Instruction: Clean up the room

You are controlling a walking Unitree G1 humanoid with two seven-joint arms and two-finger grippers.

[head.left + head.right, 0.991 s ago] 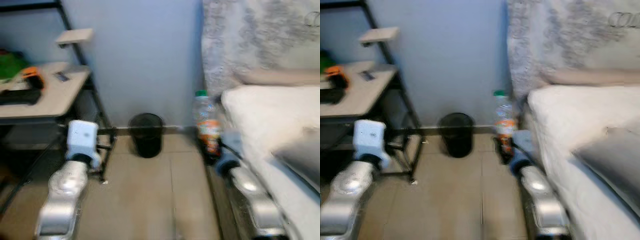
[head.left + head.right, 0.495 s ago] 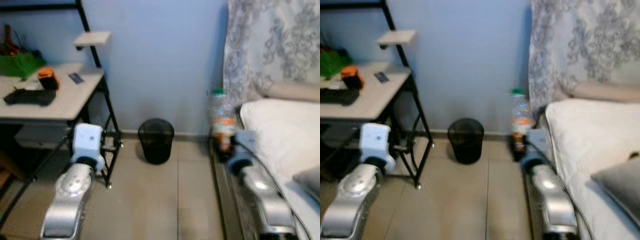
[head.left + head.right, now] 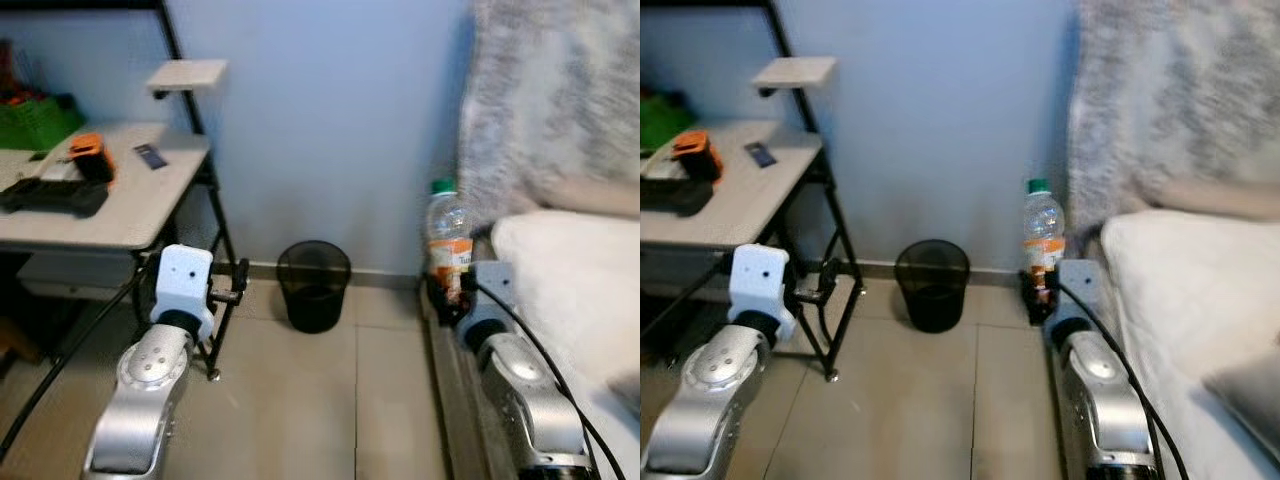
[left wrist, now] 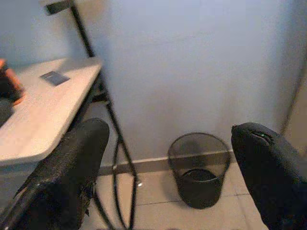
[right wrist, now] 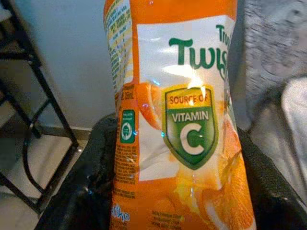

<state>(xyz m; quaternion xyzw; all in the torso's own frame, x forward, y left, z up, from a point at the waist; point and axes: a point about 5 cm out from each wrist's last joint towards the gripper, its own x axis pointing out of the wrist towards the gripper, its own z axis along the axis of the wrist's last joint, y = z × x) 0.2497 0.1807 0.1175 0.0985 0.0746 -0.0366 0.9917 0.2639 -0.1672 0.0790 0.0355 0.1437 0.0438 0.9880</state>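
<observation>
The right gripper (image 3: 1042, 300) clutched the orange-labelled juice bottle (image 3: 1042, 238); the left gripper (image 4: 168, 163) gaped empty. Next, probably, the mesh wastebasket (image 3: 931, 284) left of it.

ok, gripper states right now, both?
Left gripper: open, holding nothing.
Right gripper: shut on the clear plastic bottle with orange label and green cap.

Dim, even indoor light; curtain (image 3: 560, 100) motion-blurred; glare on bottle label (image 5: 192, 86).
</observation>
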